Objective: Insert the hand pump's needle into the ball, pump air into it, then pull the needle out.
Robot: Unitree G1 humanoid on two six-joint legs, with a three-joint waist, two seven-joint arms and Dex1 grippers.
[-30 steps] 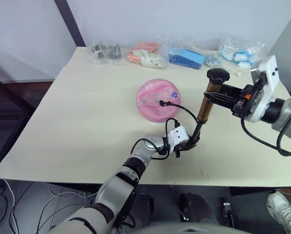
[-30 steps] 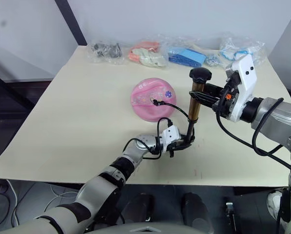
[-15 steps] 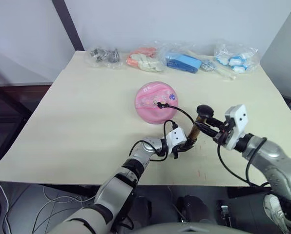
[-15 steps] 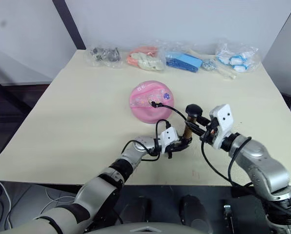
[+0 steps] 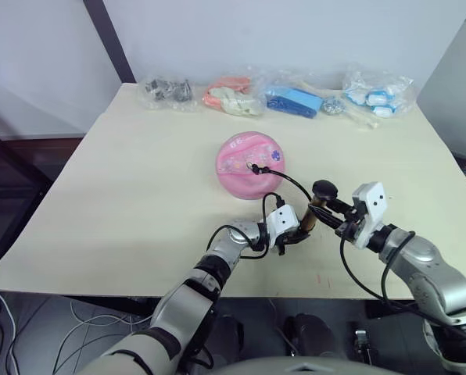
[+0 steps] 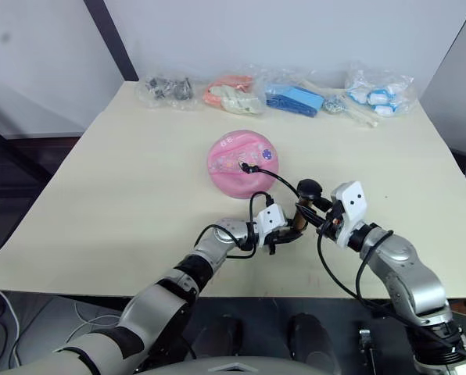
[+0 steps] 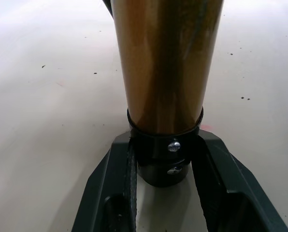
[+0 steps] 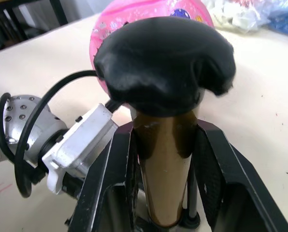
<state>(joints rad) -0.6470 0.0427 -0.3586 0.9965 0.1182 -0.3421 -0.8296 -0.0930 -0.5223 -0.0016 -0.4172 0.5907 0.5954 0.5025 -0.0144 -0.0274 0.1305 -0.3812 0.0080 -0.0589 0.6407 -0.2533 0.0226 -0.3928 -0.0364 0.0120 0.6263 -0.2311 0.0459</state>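
Note:
The pink ball (image 5: 250,162) sits mid-table with the needle's black fitting (image 5: 253,166) stuck in its top; the pin itself is hidden. A thin black hose (image 5: 289,181) loops from there to the foot of the hand pump (image 5: 314,212), which stands leaning on the table in front of the ball. My left gripper (image 7: 165,166) is shut on the pump's black bottom cap (image 7: 166,157). My right gripper (image 8: 165,169) is shut around the brass tube (image 8: 164,159) just under the black knob (image 8: 165,63), and the tube sits low over the pump's black shaft.
Clear bags line the table's back edge: dark metal parts (image 5: 169,89), orange-pink items (image 5: 230,90), blue items (image 5: 297,98), and white-blue items (image 5: 378,89). The table's front edge (image 5: 241,287) runs close behind both grippers.
My right gripper has come down and toward the left gripper with the knob, pushing the brass tube down over the black shaft. The left gripper still holds the base. The camera has shifted.

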